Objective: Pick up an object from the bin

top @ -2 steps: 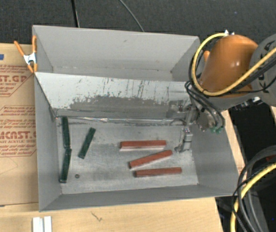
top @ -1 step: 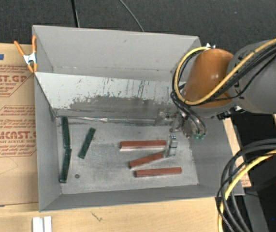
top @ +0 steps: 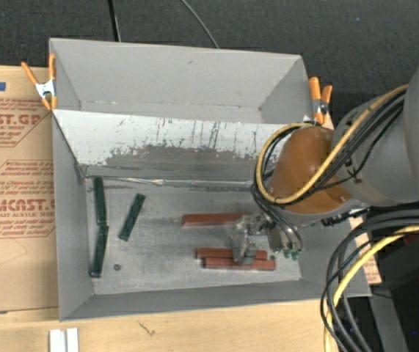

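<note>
Directly beneath the tool [top: 249, 246], near the bin's [top: 172, 79] front corner, reddish-brown bars [top: 220, 258] are seen; how far it is opened cannot be told. Just beyond it another brown bar [top: 209, 219] is laid; green strips [top: 130, 217] are scattered well apart.

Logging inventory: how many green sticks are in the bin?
3 green sticks: two end to end along the left wall, possibly one piece; one tilted right of them.

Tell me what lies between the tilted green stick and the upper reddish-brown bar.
Nothing. In the camera view, only bare grey bin floor separates the tilted green stick from the upper reddish-brown bar.
</note>
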